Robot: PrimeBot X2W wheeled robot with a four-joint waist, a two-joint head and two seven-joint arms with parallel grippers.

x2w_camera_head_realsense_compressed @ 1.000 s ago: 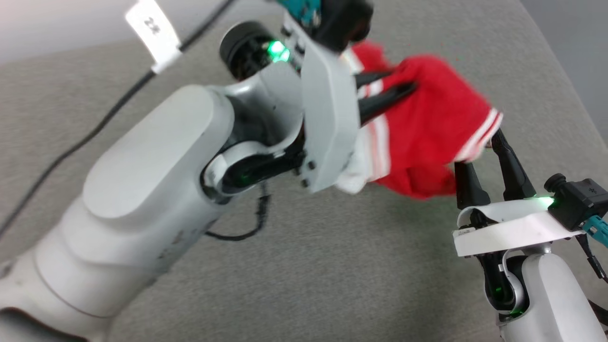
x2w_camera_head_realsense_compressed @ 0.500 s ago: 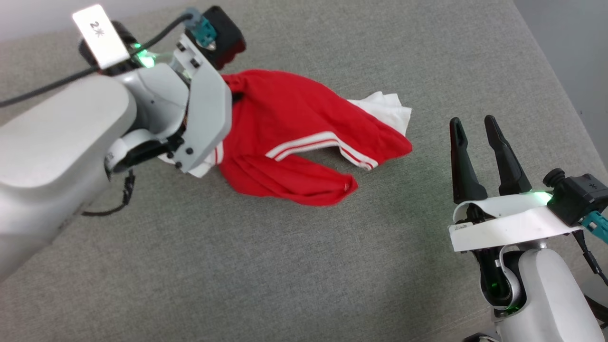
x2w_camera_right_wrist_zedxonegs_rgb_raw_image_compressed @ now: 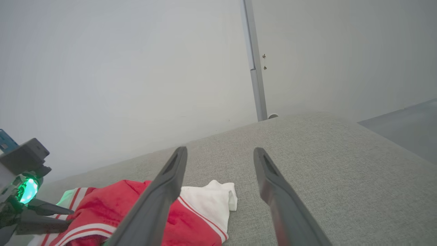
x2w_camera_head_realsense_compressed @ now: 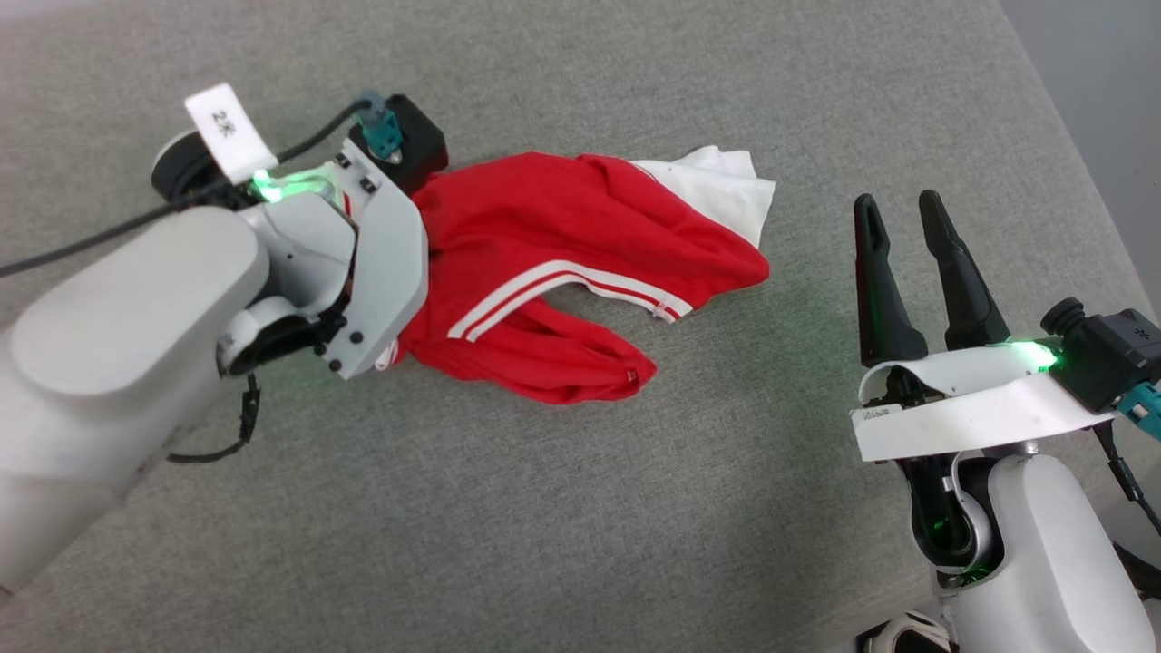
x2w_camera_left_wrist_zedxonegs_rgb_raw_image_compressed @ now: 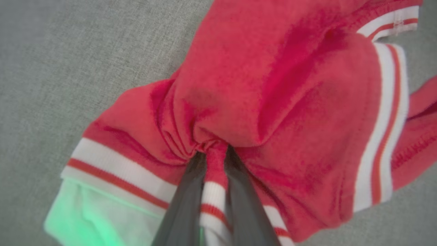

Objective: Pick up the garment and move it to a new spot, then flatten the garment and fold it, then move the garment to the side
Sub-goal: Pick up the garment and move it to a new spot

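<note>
1. The garment (x2w_camera_head_realsense_compressed: pixel 580 263) lies crumpled on the grey fabric surface (x2w_camera_head_realsense_compressed: pixel 508 508). It is in the far half of the surface, a bit left of the middle in the head view.
2. The garment is mostly red. A white panel (x2w_camera_head_realsense_compressed: pixel 717 186) sticks out at the end nearest the right edge of the surface. A thin red-and-white stripe (x2w_camera_head_realsense_compressed: pixel 544 286) runs across the middle of it.
3. The left gripper (x2w_camera_left_wrist_zedxonegs_rgb_raw_image_compressed: pixel 212 160) is closed on the garment. In the left wrist view, its two dark fingers pinch a bunched strip of red cloth with striped trim between them. The cloth (x2w_camera_left_wrist_zedxonegs_rgb_raw_image_compressed: pixel 273 85) gathers into folds at the pinch and spreads out past it.
4. In the head view, the left arm's pale wrist plate (x2w_camera_head_realsense_compressed: pixel 385 263) covers the fingers and the left end of the garment.
5. The right gripper (x2w_camera_head_realsense_compressed: pixel 898 213) is wide open and holds nothing. It is near the right edge of the surface, apart from the garment, with its fingers pointing toward the far edge.
6. In the right wrist view, the right gripper's fingers (x2w_camera_right_wrist_zedxonegs_rgb_raw_image_compressed: pixel 164 198) stand far apart. The garment (x2w_camera_right_wrist_zedxonegs_rgb_raw_image_compressed: pixel 191 218) shows low down behind the left finger, and bare grey fabric shows between the two fingers.
7. The same view shows the left gripper (x2w_camera_right_wrist_zedxonegs_rgb_raw_image_compressed: pixel 68 217) at the lower left corner, at the garment's striped end.
8. A pale wall (x2w_camera_right_wrist_zedxonegs_rgb_raw_image_compressed: pixel 119 85) stands behind the far edge of the surface.
9. A black cable (x2w_camera_head_realsense_compressed: pixel 73 249) with a white tag (x2w_camera_head_realsense_compressed: pixel 225 127) runs to the left wrist.
</note>
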